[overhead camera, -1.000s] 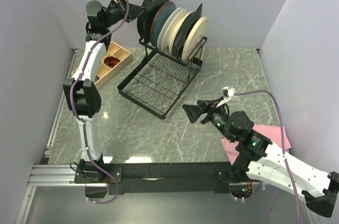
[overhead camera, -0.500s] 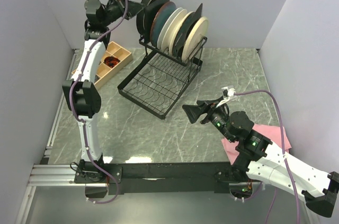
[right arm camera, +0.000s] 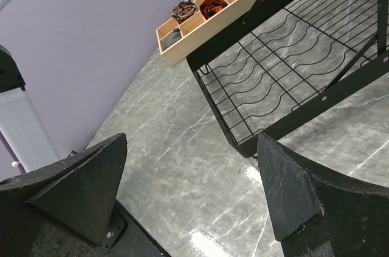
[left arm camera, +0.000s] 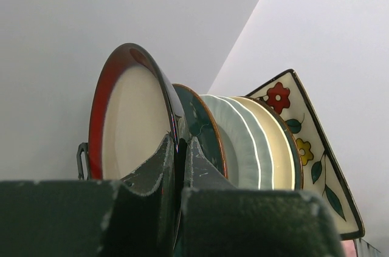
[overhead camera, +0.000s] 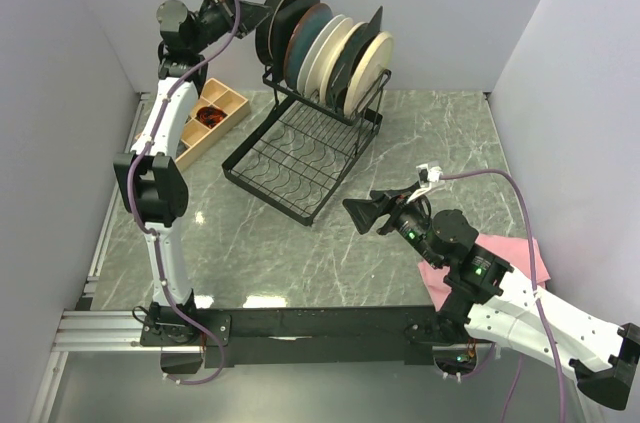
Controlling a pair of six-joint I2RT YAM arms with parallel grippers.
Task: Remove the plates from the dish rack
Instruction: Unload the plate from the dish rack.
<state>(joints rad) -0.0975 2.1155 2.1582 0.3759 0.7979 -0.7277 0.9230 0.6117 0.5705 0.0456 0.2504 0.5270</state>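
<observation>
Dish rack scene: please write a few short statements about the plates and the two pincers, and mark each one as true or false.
1. The left pincer is closed on the rim of the brown-rimmed plate. True.
2. The right pincer holds a plate. False: it is open and empty, above the table.
3. The flat lower grid of the dish rack carries no plate. True.
4. The square flowered plate lies flat on the table. False: it stands on edge in the upper frame of the rack, behind the round plates.
</observation>
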